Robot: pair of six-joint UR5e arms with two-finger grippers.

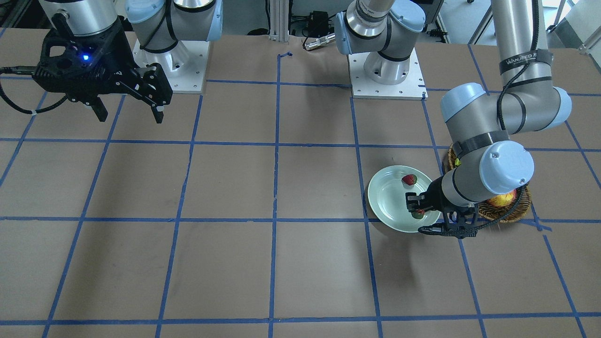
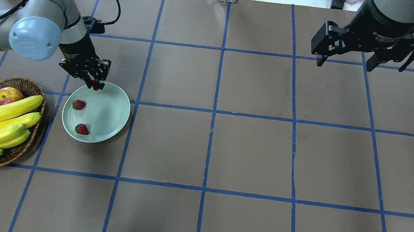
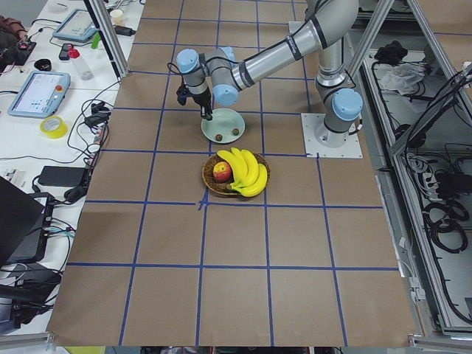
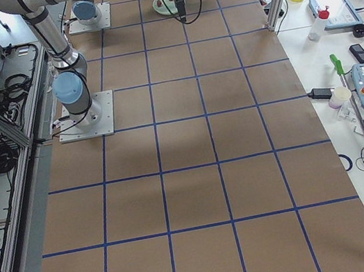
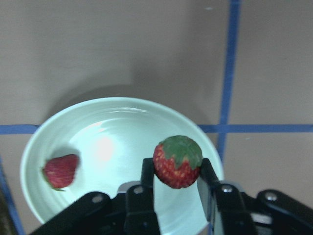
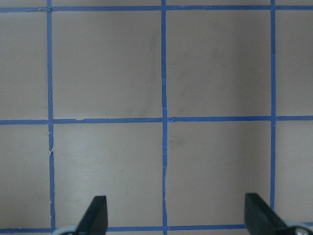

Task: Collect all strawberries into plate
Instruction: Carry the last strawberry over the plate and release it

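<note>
The pale green plate (image 2: 122, 113) lies left of centre, next to the basket. Two strawberries (image 2: 78, 104) (image 2: 82, 128) lie in it. My left gripper (image 2: 93, 83) is shut on a third strawberry (image 5: 177, 161) and holds it just above the plate's far rim (image 5: 122, 105). In the front view the held berry (image 1: 418, 214) hangs over the plate (image 1: 375, 197), one berry (image 1: 409, 179) lies inside it, and the other is hidden behind the gripper. My right gripper (image 2: 344, 61) is open and empty, high over the far right of the table; the right wrist view shows its fingertips (image 6: 97, 215) apart over bare table.
A brown wicker basket (image 2: 29, 84) holding several bananas (image 2: 2, 121) and a red-yellow apple (image 2: 7, 96) stands just left of the plate. My left forearm reaches over the basket in the front view (image 1: 512, 217). The table is brown with a blue tape grid.
</note>
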